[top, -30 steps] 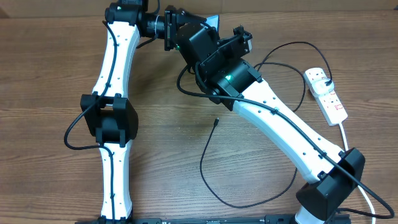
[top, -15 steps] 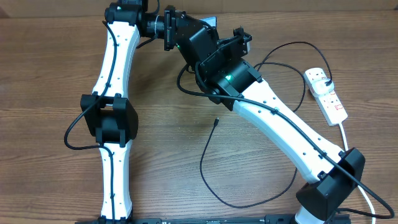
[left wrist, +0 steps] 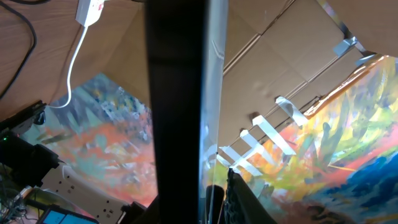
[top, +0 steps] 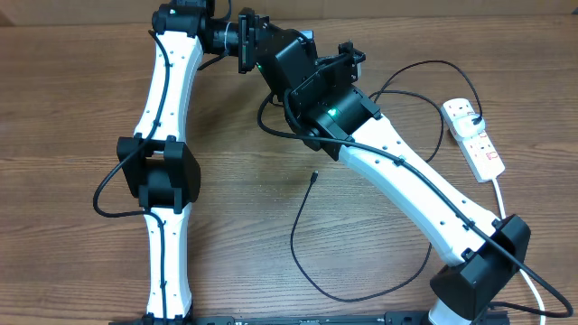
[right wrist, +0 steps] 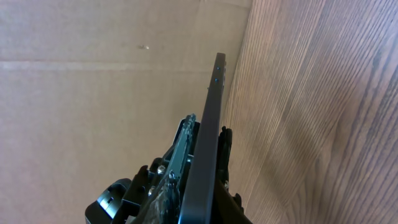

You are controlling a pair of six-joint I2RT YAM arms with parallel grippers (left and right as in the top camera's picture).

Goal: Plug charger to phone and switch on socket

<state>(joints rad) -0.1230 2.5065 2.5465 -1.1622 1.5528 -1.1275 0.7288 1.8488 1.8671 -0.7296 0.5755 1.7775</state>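
On the right wrist view I see the right pincer (right wrist: 202,155) clamped on the phone (right wrist: 211,93), edge-on at far centre. Overhead hides that, but shows the charger (top: 313,177) tip lying nearer, well apart. I can't tell whether the left pincer (top: 257,43) grips.

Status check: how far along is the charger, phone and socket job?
Done: nothing complete, only the phone is picked up. In hand: the right pincer clamps it on edge; the left pincer is at it too, grip unclear. Left: the charger tip lies loose on the table, unplugged; the socket has no pincer near it, switch state unreadable.
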